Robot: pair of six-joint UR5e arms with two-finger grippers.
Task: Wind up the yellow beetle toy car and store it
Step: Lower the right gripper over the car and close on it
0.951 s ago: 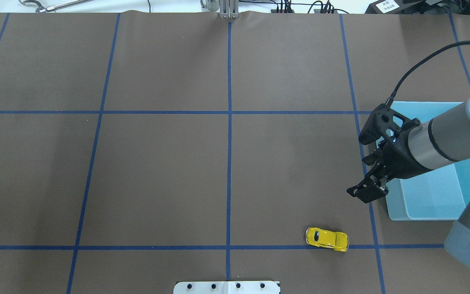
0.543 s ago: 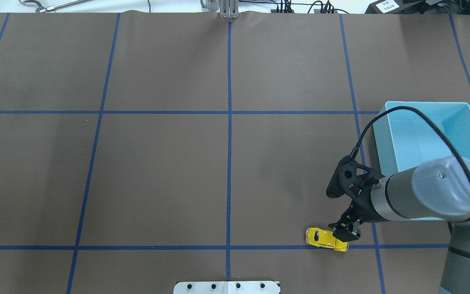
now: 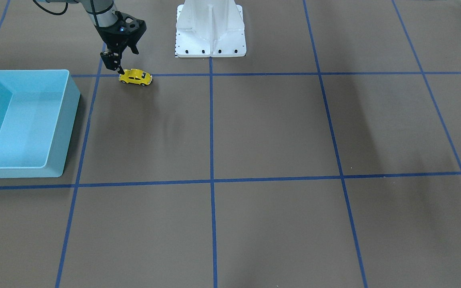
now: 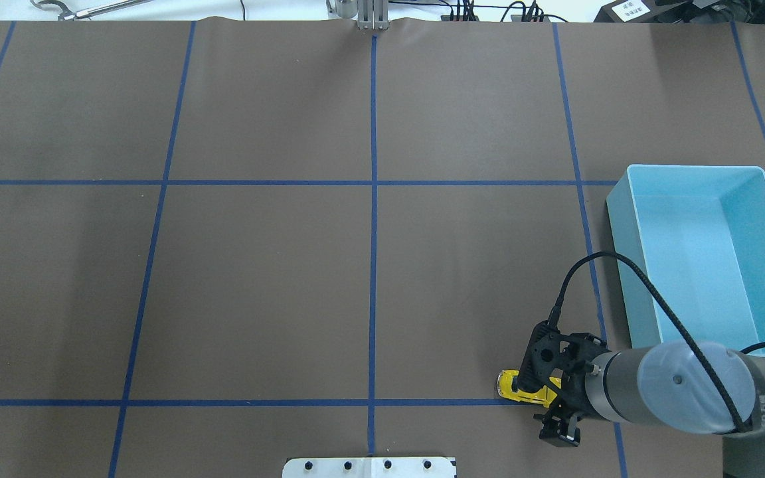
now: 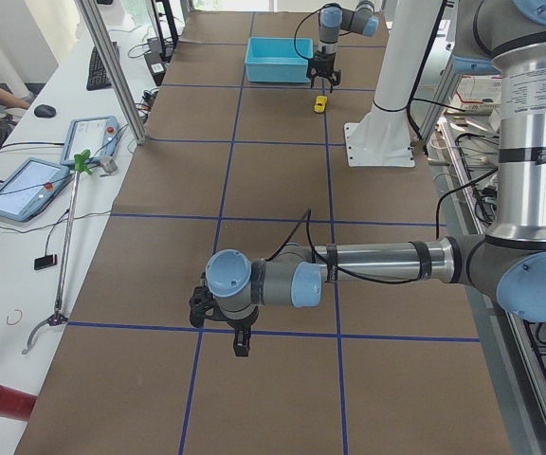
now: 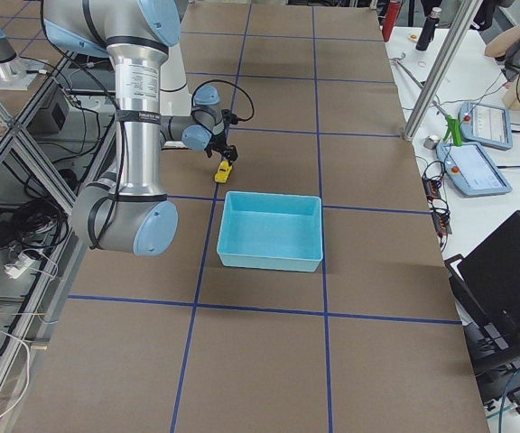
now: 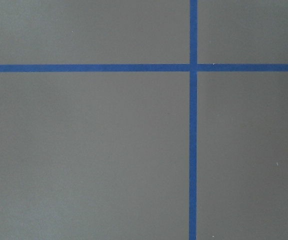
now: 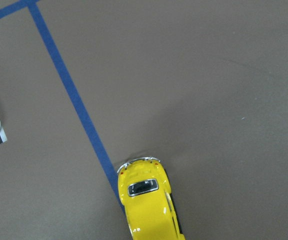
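2 arms show. My right one bends low, wrist down, with the right gripper [image 3: 116, 67] hanging at the bin-side end of the 1 yellow beetle toy car [image 4: 510, 386]; I cannot tell its finger spread or whether it touches. The car sits on a blue tape line [image 4: 223, 402] near my base plate [image 4: 369, 467]. 1 light blue bin [image 4: 694, 169] stands near, bare mat beyond. My left gripper [image 5: 241, 346] hovers well apart, fully open.

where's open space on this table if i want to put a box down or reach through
The squares left of the centre tape line are bare, as is the whole far row behind the blue bin. Crowded: the near right corner, where the right claw hangs by the yellow beetle toy car, with the bin close beside.
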